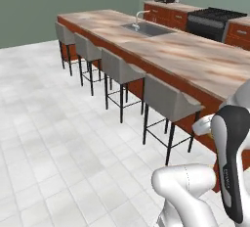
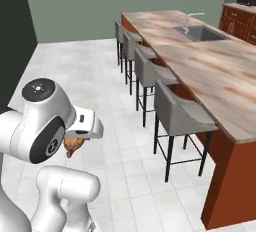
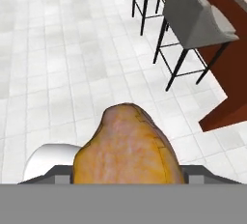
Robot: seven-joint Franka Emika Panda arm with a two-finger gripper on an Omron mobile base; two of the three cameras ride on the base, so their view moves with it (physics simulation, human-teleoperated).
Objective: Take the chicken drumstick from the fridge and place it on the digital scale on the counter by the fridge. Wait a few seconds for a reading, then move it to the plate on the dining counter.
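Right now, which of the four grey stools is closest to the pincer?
The end stool at the island's near corner, last in the row, farthest from the sink. The pincer holds the chicken drumstick just short of it.

No text, label, brand, number or sign can be read anywhere in these pictures. In the left base view a thin line of small pale marks runs down the dark cover of the robot arm (image 1: pixel 233 165), but it is too small and blurred to make out. In the right base view the round dark cap on the arm's joint (image 2: pixel 39 88) carries a few tiny light dots, and these form no legible characters.
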